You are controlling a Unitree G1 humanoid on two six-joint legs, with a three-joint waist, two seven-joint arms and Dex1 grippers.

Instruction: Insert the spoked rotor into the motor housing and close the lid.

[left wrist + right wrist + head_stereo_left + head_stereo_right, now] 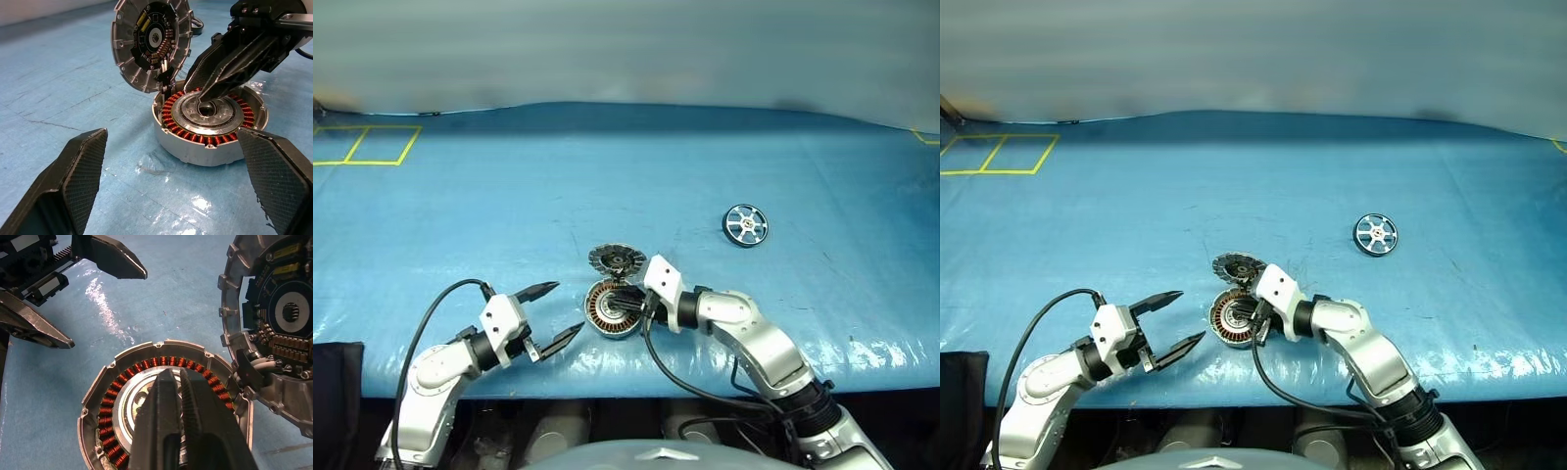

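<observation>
the motor housing (614,320) sits near the front edge of the blue-covered bench (636,176), its ring of copper windings exposed. the lid (617,259) stands tilted open behind it, joined at the rim, its slotted face and dark centre turned toward the robot. the spoked rotor (745,224) lies flat well apart, farther back and to the right, untouched.

the right end effector (177,382) has its 2 fingers nearly shut with nothing between them, the tips resting over the housing's pale centre. the left end effector (560,313) hangs just left of the housing with its fingers spread wide, holding nothing.

the housing is open and empty, so the step in hand looks to be fetching the rotor. to do it well, the right arm should lift clear of the windings without dragging across them, then open before reaching the wheel. pinching the rim of so flat a part may be hard against the cover; a grip across a spoke seems safer. the wide left fingers could brace the housing wall so it does not slide when the rotor seats, keeping clear of the lid's swing.
</observation>
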